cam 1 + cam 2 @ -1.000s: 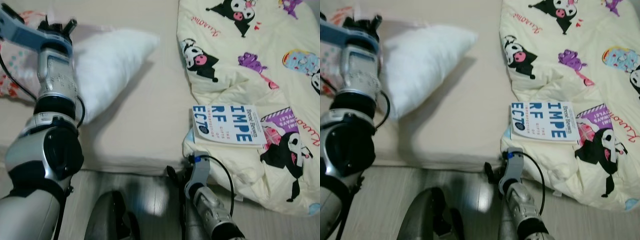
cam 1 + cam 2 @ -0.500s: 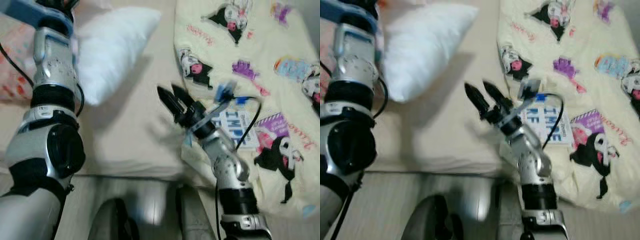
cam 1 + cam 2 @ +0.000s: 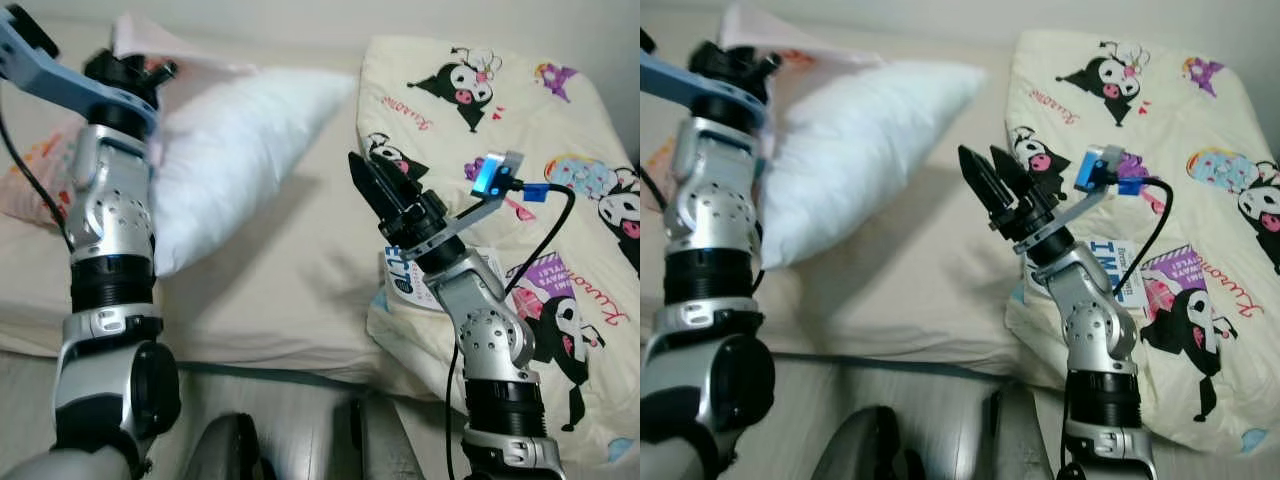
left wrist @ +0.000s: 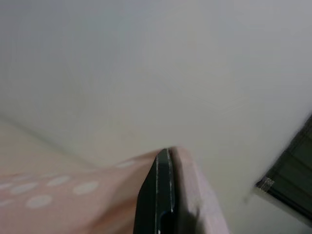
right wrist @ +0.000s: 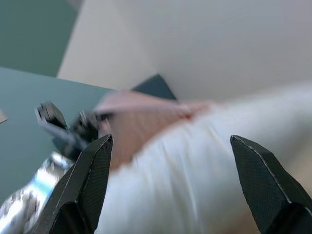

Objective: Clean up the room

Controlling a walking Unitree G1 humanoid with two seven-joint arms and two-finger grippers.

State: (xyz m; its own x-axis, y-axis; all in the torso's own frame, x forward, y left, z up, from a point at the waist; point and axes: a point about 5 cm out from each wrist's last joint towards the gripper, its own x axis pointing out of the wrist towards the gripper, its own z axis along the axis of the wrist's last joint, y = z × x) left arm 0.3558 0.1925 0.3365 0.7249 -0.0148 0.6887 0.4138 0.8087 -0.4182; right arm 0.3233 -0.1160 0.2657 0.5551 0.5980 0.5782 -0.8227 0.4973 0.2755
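While the left gripper [image 3: 135, 72] holds a pink pillowcase corner [image 4: 192, 190] pinched between its fingers at about ten o'clock, the right gripper [image 3: 992, 178] has risen from below the bed edge a second ago to hover over the mattress [image 3: 290, 270] at centre, fingers spread and empty. That suggests both arms are now being brought to the white pillow [image 3: 235, 150], likely to tidy the bedding. The pillow lies at about ten o'clock from the right gripper, near but apart. A book [image 3: 400, 280] rests on the cartoon-print duvet [image 3: 500, 100] at four o'clock, half hidden behind the right arm.
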